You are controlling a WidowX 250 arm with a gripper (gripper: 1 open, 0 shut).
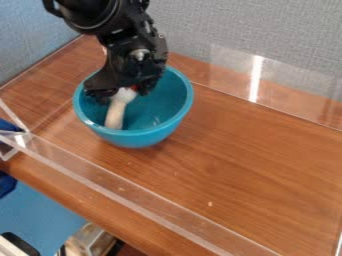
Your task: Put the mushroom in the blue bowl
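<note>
The blue bowl [150, 125] stands on the wooden table, left of centre. My black gripper [120, 86] reaches down into it from the upper left, its jaws closed on the mushroom's cap. The mushroom [116, 110] is held inside the bowl between the fingertips. Its cream-white stem shows against the bowl's floor, and its cap is hidden by the gripper.
Clear acrylic walls [254, 75] ring the wooden table [254, 150], with a low front wall [120, 185] along the near side. A small blue object [7, 128] sits at the left edge, outside the wall. A blue-grey cloth backdrop hangs behind.
</note>
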